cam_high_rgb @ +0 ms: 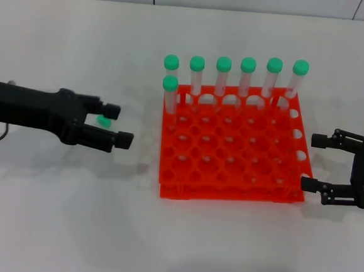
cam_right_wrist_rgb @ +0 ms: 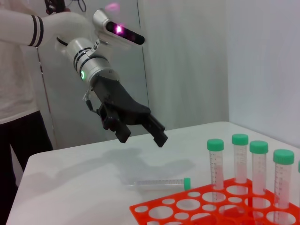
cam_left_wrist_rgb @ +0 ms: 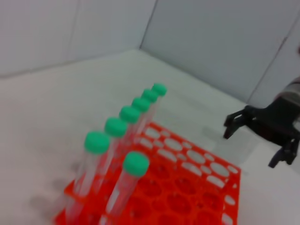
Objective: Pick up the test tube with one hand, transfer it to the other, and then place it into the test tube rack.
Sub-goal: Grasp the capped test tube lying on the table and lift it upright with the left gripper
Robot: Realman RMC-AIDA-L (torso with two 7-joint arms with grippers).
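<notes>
A test tube lies flat on the table left of the rack; only its green cap (cam_high_rgb: 103,121) shows in the head view, between my left gripper's fingers. The right wrist view shows the whole tube (cam_right_wrist_rgb: 159,183) lying on the table. My left gripper (cam_high_rgb: 120,125) is open and hovers above the tube without touching it, as the right wrist view (cam_right_wrist_rgb: 143,133) shows. The orange-red rack (cam_high_rgb: 228,193) stands at the centre. My right gripper (cam_high_rgb: 311,162) is open and empty just right of the rack; it also shows in the left wrist view (cam_left_wrist_rgb: 251,145).
Several green-capped tubes (cam_high_rgb: 222,76) stand upright in the rack's back row, and one more (cam_high_rgb: 169,96) in the second row at the left. They also show in the left wrist view (cam_left_wrist_rgb: 129,115). A person in white (cam_right_wrist_rgb: 18,70) stands past the table's left end.
</notes>
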